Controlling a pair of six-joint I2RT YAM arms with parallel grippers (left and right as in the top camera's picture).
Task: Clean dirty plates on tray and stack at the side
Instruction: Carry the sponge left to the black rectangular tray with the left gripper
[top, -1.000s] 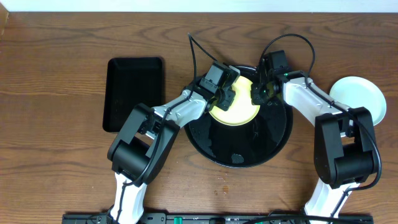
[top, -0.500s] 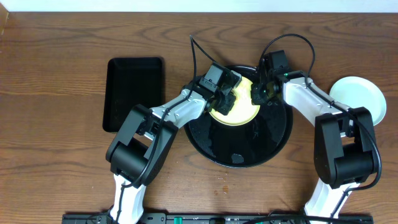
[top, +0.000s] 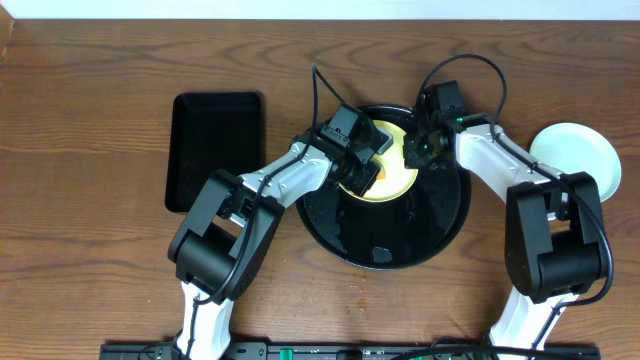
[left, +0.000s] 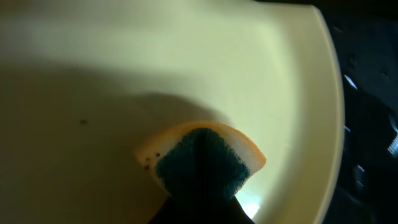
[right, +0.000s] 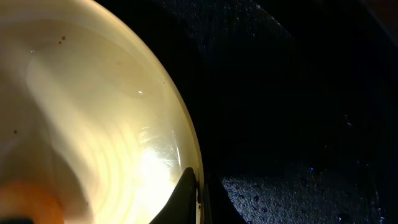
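Nearest me, the front arc of the tray lies bare, glossy black and beaded with droplets in the right wrist view. Beyond that, the plate, the pale yellow one, sits inside the tray toward its far half.

My left gripper comes in over the plate's left part and is clamped on a sponge. The sponge has a dark green scouring face and an orange back, and its folded end is pressed against the plate's inner surface. A tiny brown speck shows on the plate left of the sponge, and a few more sit near the rim in the right wrist view.

My right gripper is at the plate's far right rim, pinching it. One dark finger lies on the inner side of the rim; the other is on the outer side of it.

Off to the sides, a second plate, pale and round, rests on the desk right of the tray, apart from it. A small tray, black and rectangular, lies on the left, well apart.
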